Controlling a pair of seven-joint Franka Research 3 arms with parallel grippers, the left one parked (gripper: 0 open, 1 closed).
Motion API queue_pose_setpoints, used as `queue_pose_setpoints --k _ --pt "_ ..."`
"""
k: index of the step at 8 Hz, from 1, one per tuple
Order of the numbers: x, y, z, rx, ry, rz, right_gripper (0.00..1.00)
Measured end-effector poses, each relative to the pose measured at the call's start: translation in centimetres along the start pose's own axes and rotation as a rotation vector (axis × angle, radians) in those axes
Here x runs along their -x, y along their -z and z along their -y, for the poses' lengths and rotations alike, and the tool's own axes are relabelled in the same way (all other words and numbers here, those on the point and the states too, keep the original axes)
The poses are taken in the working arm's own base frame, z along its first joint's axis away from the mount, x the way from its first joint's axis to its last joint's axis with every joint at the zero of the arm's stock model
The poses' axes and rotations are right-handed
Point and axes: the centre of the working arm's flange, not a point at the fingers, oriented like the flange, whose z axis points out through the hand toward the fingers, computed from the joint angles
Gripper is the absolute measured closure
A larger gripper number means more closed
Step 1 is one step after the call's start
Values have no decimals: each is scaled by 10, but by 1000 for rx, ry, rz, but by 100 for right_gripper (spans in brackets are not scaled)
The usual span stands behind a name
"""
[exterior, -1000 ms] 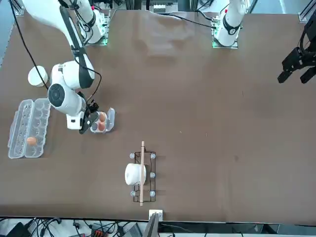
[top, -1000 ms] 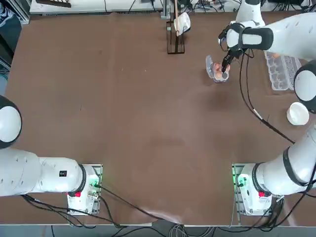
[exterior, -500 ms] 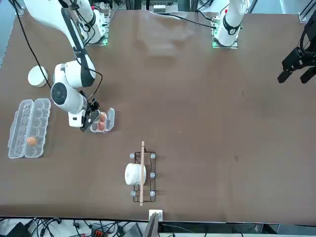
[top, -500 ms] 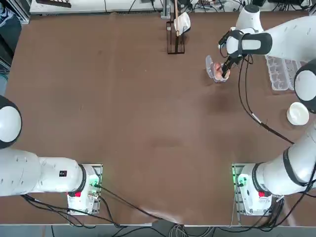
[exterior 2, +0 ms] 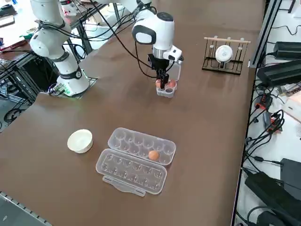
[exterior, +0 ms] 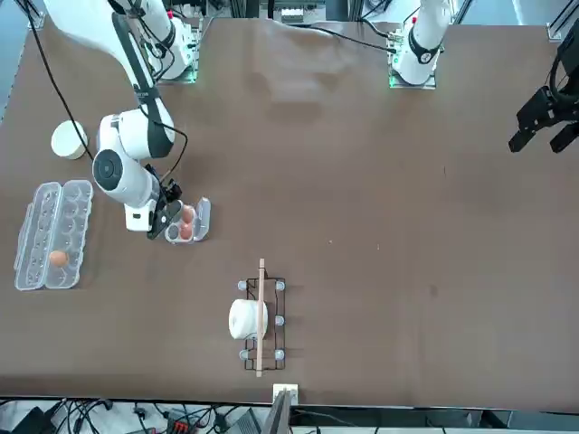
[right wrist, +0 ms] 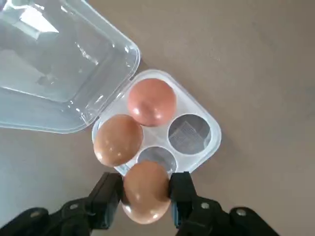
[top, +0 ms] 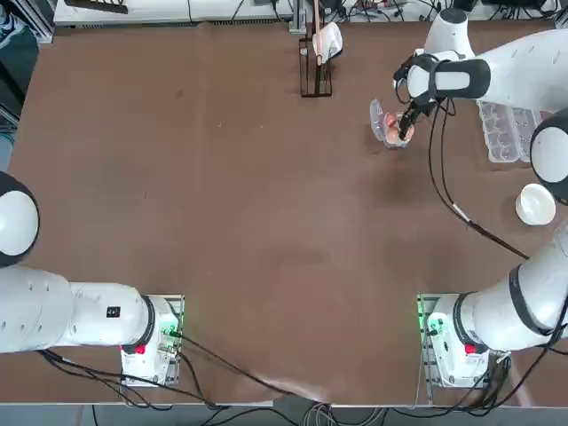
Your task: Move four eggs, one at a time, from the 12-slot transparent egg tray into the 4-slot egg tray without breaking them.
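While the right gripper (right wrist: 146,194) hangs just above the 4-slot egg tray (right wrist: 206,147), its two black fingers (right wrist: 181,192) are clamped on an orange-brown egg (right wrist: 145,189), one pad on each side of the shell. The wrist view shows this held egg over the tray's edge, near an empty cup (right wrist: 156,158), not yet set down. Two more eggs already sit in the tray: one (right wrist: 151,101) in the cup next to the hinged lid (right wrist: 54,73), another (right wrist: 118,139) in the cup beside it. The other empty cup (right wrist: 189,132) lies on the side away from the lid. The clear lid flap stands open, tilted up from the table.

From the right side, the gripper (exterior 2: 162,81) points straight down over the small tray (exterior 2: 165,90), which stands on the brown table (exterior 2: 211,132) near a wire rack (exterior 2: 224,60) holding a white round object (exterior 2: 224,53). Well apart from it, nearer the table's edge, the 12-slot transparent egg tray (exterior 2: 136,160) lies opened out, with a single egg (exterior 2: 153,155) left in one cup. A small white bowl (exterior 2: 80,141) rests just beside that long tray.

Seen from overhead, the right arm (top: 506,71) reaches across the far part of the table to the small tray (top: 388,129).
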Motion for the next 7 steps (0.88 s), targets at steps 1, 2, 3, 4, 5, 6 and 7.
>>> queue_pose_setpoints --k 1,2,3,4,5,6,7 --pt "0 0 -1 6 -1 -8 42" --pt "0 0 -1 9 -1 -13 42" --pt "0 0 -1 9 -1 -14 41" --pt "0 0 -1 10 -2 -15 41" --pt "0 0 -1 10 -2 -15 27" --pt "0 0 -1 10 -2 -15 10" --pt "0 0 -1 10 -2 -15 1"
